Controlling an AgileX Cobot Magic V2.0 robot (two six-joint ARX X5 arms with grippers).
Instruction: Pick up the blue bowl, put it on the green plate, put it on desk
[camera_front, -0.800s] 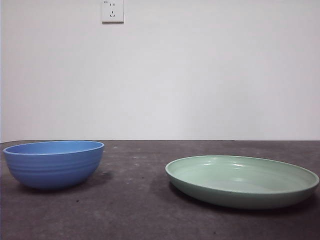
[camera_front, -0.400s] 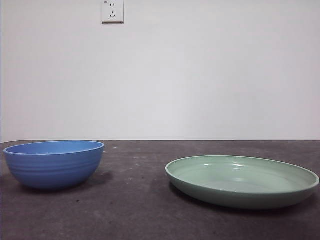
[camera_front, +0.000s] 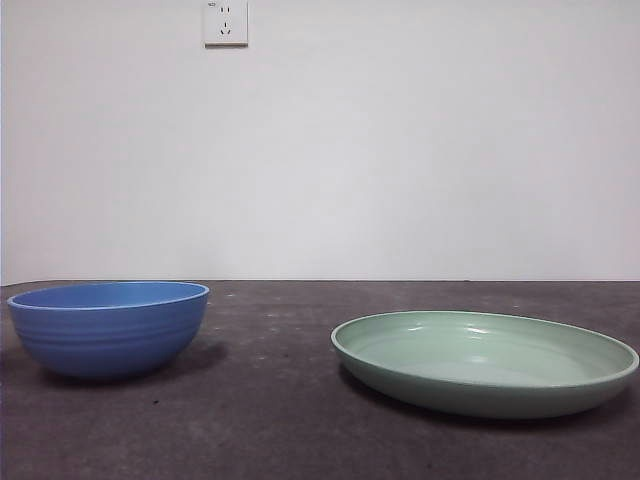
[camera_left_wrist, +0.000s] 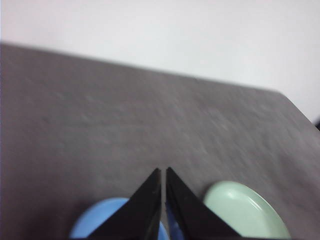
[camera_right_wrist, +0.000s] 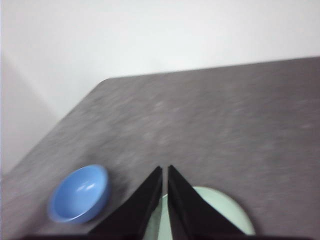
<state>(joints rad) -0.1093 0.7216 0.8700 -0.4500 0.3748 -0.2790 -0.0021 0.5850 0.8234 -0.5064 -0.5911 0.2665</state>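
The blue bowl (camera_front: 108, 327) stands upright on the desk (camera_front: 270, 400) at the left, empty. To its right, apart from it, lies the green plate (camera_front: 485, 360) with nothing on it. Neither gripper shows in the front view. Seen from the left wrist, my left gripper (camera_left_wrist: 163, 172) is shut and held high above the blue bowl (camera_left_wrist: 95, 227), with the green plate (camera_left_wrist: 245, 212) beside it. My right gripper (camera_right_wrist: 165, 170) is shut too, high over the green plate (camera_right_wrist: 220, 212), with the blue bowl (camera_right_wrist: 80, 195) off to one side.
A white wall with a socket (camera_front: 225, 22) rises behind the desk's far edge. Dark tabletop lies between the bowl and the plate and stretches beyond both.
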